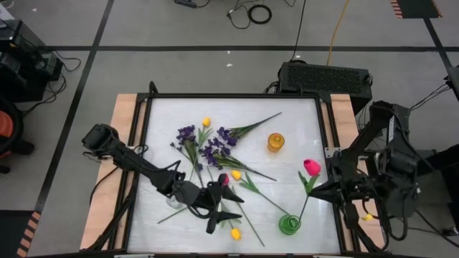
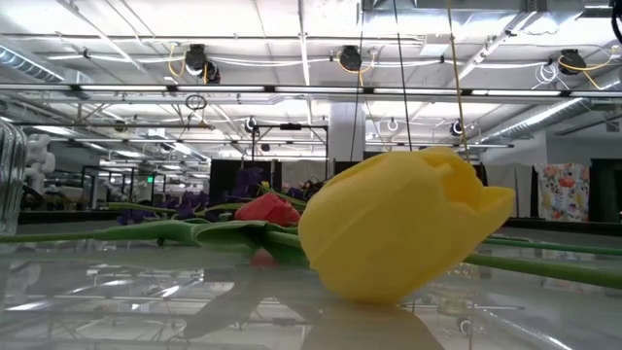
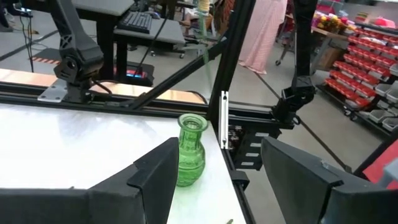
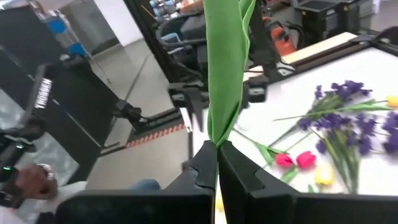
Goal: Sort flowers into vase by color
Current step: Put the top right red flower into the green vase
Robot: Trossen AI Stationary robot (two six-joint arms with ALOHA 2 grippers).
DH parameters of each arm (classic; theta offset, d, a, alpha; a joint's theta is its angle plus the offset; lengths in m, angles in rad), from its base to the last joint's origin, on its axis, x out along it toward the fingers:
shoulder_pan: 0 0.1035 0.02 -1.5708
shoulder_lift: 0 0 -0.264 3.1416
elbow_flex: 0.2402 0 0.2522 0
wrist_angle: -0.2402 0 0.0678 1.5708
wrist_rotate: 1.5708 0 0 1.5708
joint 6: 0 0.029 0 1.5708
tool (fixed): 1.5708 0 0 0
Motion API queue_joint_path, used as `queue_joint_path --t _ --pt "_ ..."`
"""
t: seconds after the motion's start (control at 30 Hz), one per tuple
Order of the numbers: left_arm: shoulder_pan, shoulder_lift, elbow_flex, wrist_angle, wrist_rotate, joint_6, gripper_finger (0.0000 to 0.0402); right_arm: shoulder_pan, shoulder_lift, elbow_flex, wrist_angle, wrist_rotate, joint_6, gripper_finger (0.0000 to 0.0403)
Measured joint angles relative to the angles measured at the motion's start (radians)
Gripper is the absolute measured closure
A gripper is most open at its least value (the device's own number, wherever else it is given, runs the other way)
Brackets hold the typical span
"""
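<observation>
A pink tulip point(image 1: 311, 167) stands at the table's right, its thin stem point(image 1: 302, 208) hanging above the mouth of the upright green glass vase point(image 1: 290, 224). My right gripper point(image 1: 316, 190) is shut on it. My left gripper point(image 1: 219, 210) is open near the table's near edge. It hovers over a yellow tulip point(image 1: 235, 233) and a pink-red tulip point(image 1: 224, 179), and it faces the green vase point(image 3: 189, 149). Purple sprigs point(image 1: 208, 147) and two more yellow tulips point(image 1: 206, 122) point(image 1: 236, 174) lie on the table. An amber vase point(image 1: 275, 141) stands farther back. My right gripper pinches the pink tulip between its two shut fingers at a green leaf by the stem point(image 4: 217, 134), below the blossom. The fingers come level from the table's right, across the stem. The tulip is lifted, blossom up, and its stem's lower end point(image 1: 297, 217) is still above the green vase's mouth.
In the low view a yellow tulip point(image 2: 398, 233) lies close, with a pink-red tulip point(image 2: 267, 209) and green leaves behind it. The black frame point(image 1: 326, 136) borders the white table. A person's hand point(image 4: 31, 177) shows beyond the table in the right wrist view.
</observation>
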Motion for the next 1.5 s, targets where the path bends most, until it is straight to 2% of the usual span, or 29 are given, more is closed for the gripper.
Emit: queue_joint_path --t 0.13,0.33,0.73,1.5 --pt "0.001 0.000 0.000 0.000 -0.003 0.000 0.0167 0.001 0.011 0.000 -0.077 0.043 0.050 0.0402" --pt "0.001 0.000 0.000 -0.001 -0.004 0.004 0.0167 0.003 0.029 0.000 -0.087 0.066 0.052 0.0402" --pt "0.002 0.000 0.000 -0.002 -0.016 0.045 0.0167 0.053 0.098 0.000 -0.085 0.080 -0.039 0.0402" --pt "0.011 0.000 0.000 0.000 -0.017 0.053 0.0167 0.053 0.202 0.000 -0.070 0.055 -0.009 0.0402"
